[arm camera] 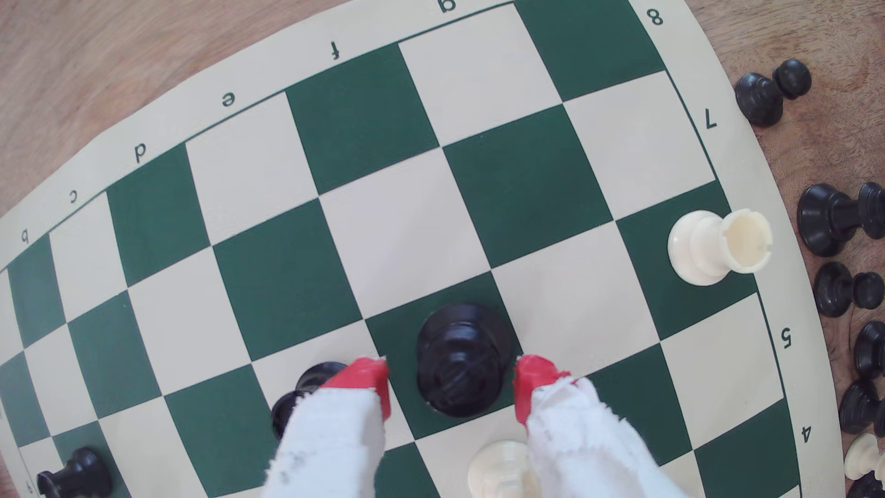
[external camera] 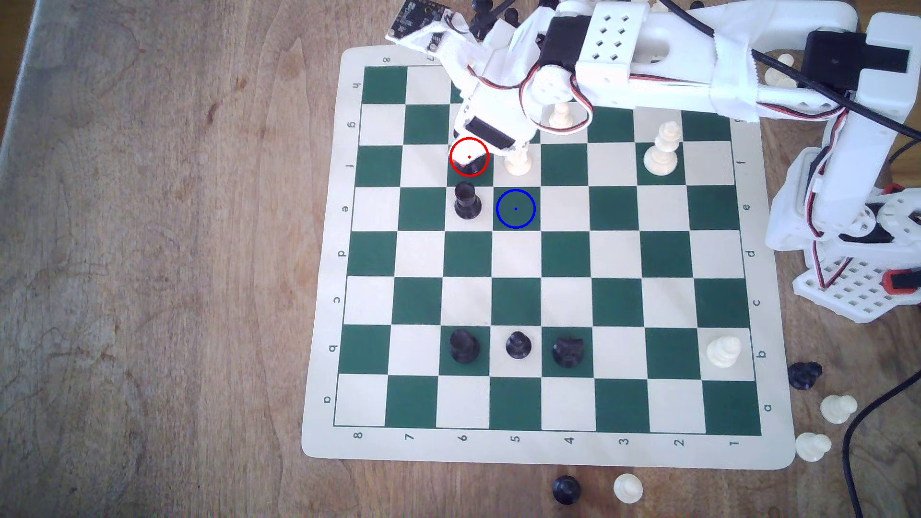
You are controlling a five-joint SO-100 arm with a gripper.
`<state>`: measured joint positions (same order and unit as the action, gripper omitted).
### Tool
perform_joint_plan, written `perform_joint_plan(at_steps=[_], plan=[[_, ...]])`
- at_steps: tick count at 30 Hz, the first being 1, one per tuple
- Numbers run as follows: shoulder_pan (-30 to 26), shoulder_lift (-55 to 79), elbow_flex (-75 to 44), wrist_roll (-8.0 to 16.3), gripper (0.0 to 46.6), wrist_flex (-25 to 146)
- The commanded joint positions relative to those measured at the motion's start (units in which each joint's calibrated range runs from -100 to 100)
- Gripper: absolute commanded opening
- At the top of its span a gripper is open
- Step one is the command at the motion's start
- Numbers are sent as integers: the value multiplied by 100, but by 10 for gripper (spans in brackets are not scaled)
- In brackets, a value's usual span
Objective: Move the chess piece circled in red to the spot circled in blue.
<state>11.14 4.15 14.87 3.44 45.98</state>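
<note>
The red-circled black chess piece (external camera: pixel 469 169) stands on a dark green square, mostly covered by my gripper (external camera: pixel 476 149) in the exterior view, where just its base shows. The wrist view looks down on its glossy knobbed top (arm camera: pixel 459 359). My gripper (arm camera: pixel 452 383) is open, and its red fingertips (arm camera: pixel 368 378) stand on either side of the piece with a small gap on each side. The blue-circled spot (external camera: pixel 516 208) is a bare green square, one square diagonally toward the exterior view's lower right.
A shorter black flat-topped piece (external camera: pixel 467 200) stands just below the red circle, left of the blue spot. A white pawn (external camera: pixel 518 162) stands right of the red circle, directly above the blue spot. More pieces sit along row b (external camera: pixel 518 345) and off the board (arm camera: pixel 766 93).
</note>
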Motion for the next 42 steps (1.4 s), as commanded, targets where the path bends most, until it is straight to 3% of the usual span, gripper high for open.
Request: perform_joint_plan(at_steps=[1, 14, 17, 22, 31, 34, 38, 42], plan=[[-77, -135, -72, -24, 132, -85], [-62, -169, -18, -20, 100, -216], [-85, -245, 127, -24, 79, -281], [-85, -483, 127, -34, 3, -298], [-30, -797, 163, -44, 3, -191], [-54, -754, 299, -59, 57, -150], [-54, -703, 336, -63, 81, -150], [-22, -686, 336, -98, 149, -183]])
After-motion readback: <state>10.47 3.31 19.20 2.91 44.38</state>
